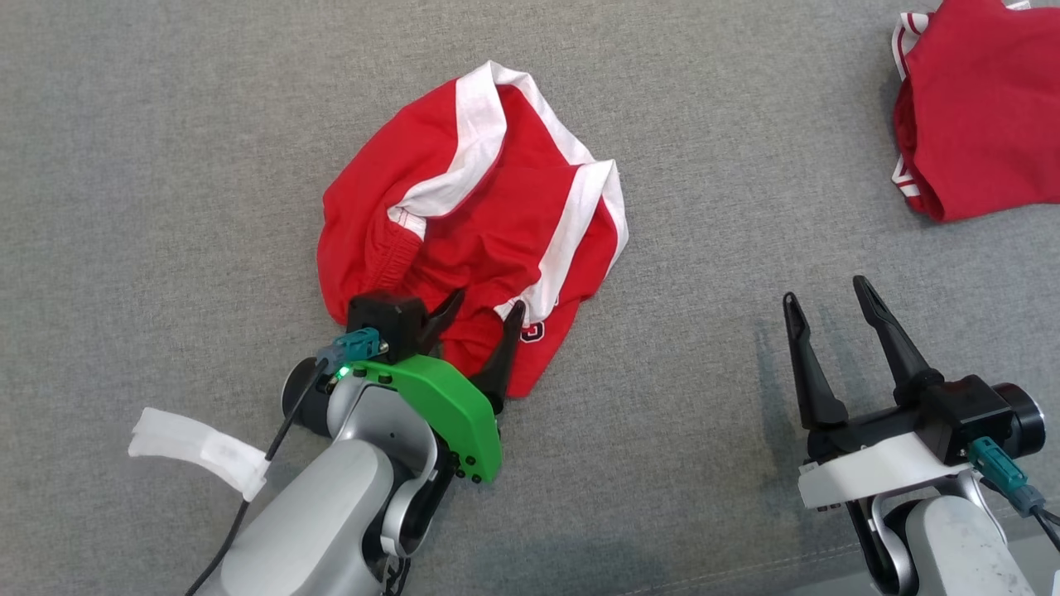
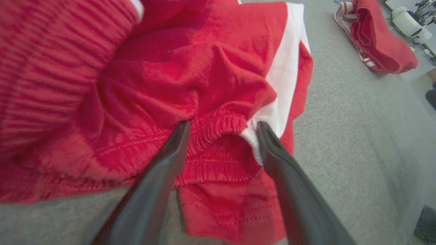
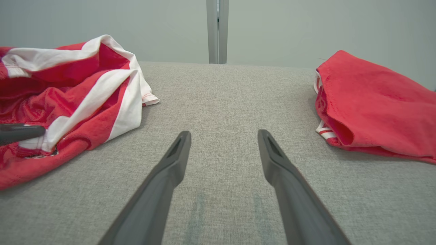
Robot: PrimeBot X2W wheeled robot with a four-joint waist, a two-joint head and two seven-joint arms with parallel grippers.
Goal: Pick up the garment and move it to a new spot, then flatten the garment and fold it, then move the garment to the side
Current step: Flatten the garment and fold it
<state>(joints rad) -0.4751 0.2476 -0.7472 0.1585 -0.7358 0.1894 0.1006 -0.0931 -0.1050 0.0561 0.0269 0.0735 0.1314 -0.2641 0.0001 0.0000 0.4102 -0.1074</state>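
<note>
1. Crumpled red jersey garment with white stripes (image 1: 472,207) lies heaped on grey woven cloth surface (image 1: 166,165), near edge under my left gripper (image 1: 487,302).
2. Left jaws spread wide, straddling the gathered elastic waistband (image 2: 218,126), nothing pinched.
3. My right gripper (image 1: 826,291) also spread wide, empty, over bare cloth, well right of the garment.
4. Second red bundled garment (image 1: 977,108) lies far right.

Nothing legible: the garment (image 1: 472,207) bears a white-outlined mark (image 1: 534,332), too hidden to read.
</note>
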